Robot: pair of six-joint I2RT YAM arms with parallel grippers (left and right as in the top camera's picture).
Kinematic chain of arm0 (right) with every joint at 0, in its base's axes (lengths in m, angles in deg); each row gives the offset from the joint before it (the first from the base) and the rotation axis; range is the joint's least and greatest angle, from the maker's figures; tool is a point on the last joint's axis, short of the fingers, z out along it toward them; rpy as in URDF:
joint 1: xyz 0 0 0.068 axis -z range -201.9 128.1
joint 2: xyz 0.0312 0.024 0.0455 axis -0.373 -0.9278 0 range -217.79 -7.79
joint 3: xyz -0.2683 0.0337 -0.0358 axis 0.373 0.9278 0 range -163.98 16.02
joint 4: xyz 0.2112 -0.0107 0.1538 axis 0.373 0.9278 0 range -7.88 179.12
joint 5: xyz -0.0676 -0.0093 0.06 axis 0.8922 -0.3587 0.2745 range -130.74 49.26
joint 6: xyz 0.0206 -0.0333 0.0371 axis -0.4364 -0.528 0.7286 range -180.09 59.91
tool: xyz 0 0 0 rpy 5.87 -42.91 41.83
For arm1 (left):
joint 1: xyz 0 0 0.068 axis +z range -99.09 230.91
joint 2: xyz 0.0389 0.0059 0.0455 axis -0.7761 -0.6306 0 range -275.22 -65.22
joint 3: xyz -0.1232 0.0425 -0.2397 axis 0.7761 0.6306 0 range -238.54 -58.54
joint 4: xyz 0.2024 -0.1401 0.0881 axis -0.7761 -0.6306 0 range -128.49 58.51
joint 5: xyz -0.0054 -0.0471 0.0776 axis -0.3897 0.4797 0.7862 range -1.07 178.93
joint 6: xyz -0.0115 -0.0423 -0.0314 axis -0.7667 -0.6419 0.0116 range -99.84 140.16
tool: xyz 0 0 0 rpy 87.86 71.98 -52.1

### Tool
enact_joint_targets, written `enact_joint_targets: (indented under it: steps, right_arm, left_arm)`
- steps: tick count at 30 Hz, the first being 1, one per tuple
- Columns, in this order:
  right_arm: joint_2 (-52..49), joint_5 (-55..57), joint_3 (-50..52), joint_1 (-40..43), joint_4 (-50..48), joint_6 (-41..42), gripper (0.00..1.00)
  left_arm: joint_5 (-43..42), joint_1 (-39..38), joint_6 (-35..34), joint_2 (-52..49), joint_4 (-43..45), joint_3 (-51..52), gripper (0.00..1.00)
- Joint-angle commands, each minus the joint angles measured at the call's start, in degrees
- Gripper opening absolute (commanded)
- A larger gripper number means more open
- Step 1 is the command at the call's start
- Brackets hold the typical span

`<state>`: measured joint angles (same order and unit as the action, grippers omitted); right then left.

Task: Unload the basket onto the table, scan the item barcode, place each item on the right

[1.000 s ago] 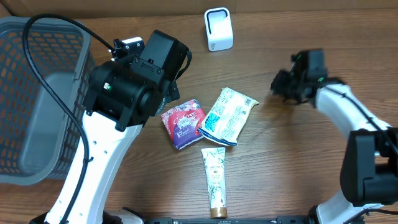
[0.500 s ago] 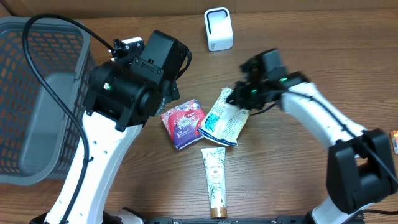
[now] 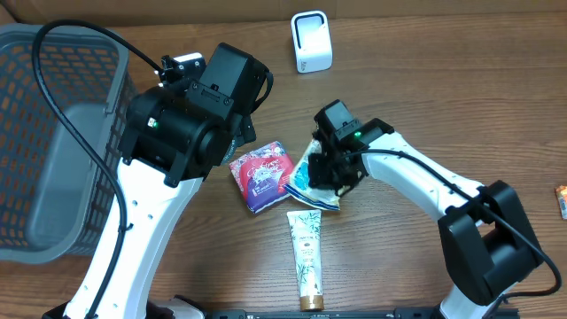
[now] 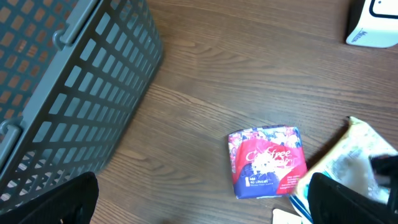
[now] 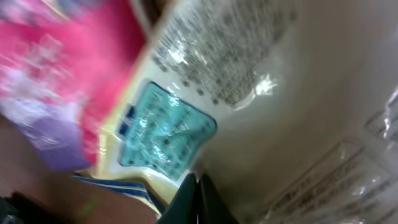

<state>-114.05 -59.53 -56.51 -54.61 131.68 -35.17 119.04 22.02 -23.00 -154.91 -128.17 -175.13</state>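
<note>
A cream and blue snack packet [image 3: 306,177] lies mid-table, printed side up. My right gripper [image 3: 330,174] is down on its right half, its fingertips [image 5: 198,202] pressed together with nothing between them and resting on the packet's [image 5: 280,106] film. A red and purple packet [image 3: 260,175] lies just left of it, with a white tube [image 3: 307,257] below. The white scanner [image 3: 311,41] stands at the far edge. My left gripper [image 4: 202,205] hovers open above bare wood, left of the red packet [image 4: 267,160]. In the overhead view the left arm [image 3: 190,115] hides its jaws.
A grey mesh basket [image 3: 35,204] fills the left side of the table, its wall [image 4: 74,93] close to my left gripper. A small orange object [image 3: 562,199] sits at the right edge.
My right arm has swung left from the table's right side and come down onto the cream packet. The left arm has not moved.
</note>
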Motion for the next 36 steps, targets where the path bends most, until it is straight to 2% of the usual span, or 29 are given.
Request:
enact_joint_targets:
  steps: [1, 7, 13, 16, 19, 23, 27, 30, 36]
  right_arm:
    - [-0.31, 6.69, -0.15, -0.17, 6.60, -2.49, 0.04]
    - [-0.26, 20.83, -0.17, 1.33, 16.50, -2.45, 0.04]
    - [-0.26, 25.20, -2.12, 3.48, 15.76, -2.21, 0.04]
    - [-0.15, 19.47, -5.09, 4.81, 16.04, -2.49, 0.04]
    - [0.22, 4.15, -7.63, 5.66, 14.82, -6.91, 0.04]
    - [0.46, -6.88, -7.85, 7.65, 7.13, -9.79, 0.04]
    - [0.22, -7.45, -5.16, 10.95, 0.00, -9.81, 0.04]
    - [-0.39, -5.07, -2.43, 13.75, -0.70, -10.27, 0.04]
    - [-0.55, -2.29, 8.55, 18.21, -7.34, -10.86, 0.04]
  left_arm:
    - [0.00, -0.28, -0.59, 0.00, -0.11, -0.02, 1.00]
    - [0.02, -0.28, -0.59, 0.00, -0.11, -0.02, 1.00]
    - [0.00, -0.28, -0.59, 0.00, -0.11, -0.02, 1.00]
    - [0.02, -0.28, -0.59, 0.00, -0.11, -0.02, 1.00]
    - [0.02, -0.28, -0.59, 0.00, -0.11, -0.02, 1.00]
    - [0.00, -0.28, -0.59, 0.00, -0.11, -0.02, 1.00]
    - [0.02, -0.28, -0.59, 0.00, -0.11, -0.02, 1.00]
    - [0.02, -0.28, -0.59, 0.00, -0.11, -0.02, 1.00]
    - [0.02, -0.28, -0.59, 0.00, -0.11, -0.02, 1.00]
